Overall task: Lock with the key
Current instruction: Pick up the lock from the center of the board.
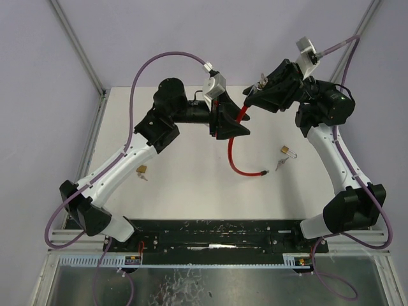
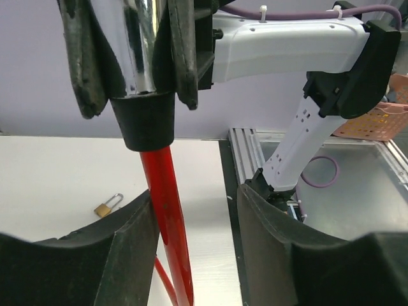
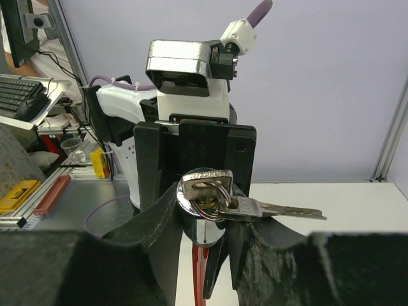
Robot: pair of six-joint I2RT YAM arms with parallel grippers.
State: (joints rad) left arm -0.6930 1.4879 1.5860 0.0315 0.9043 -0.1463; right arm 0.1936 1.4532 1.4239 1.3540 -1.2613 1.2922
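A red cable lock (image 1: pixel 231 153) has a chrome cylinder (image 3: pixel 203 226) with a key (image 3: pixel 205 180) in its end. A spare key (image 3: pixel 280 209) hangs from the ring. My right gripper (image 3: pixel 207 217) is shut on the cylinder and holds it above the table (image 1: pixel 191 185). In the left wrist view the cylinder (image 2: pixel 137 38) shows between the right fingers, and the red cable (image 2: pixel 167 217) runs down from it. My left gripper (image 2: pixel 196 197) is open around the cable, which lies close to its left finger. The cable's free end (image 1: pixel 261 173) rests on the table.
A small brass padlock (image 1: pixel 288 152) with keys (image 1: pixel 280 164) lies on the table to the right of the cable. Another brass padlock (image 1: pixel 141 171) lies by the left arm. The brass padlock in the left wrist view (image 2: pixel 107 205) is the right-hand one. The two grippers (image 1: pixel 239 111) meet at the table's back centre.
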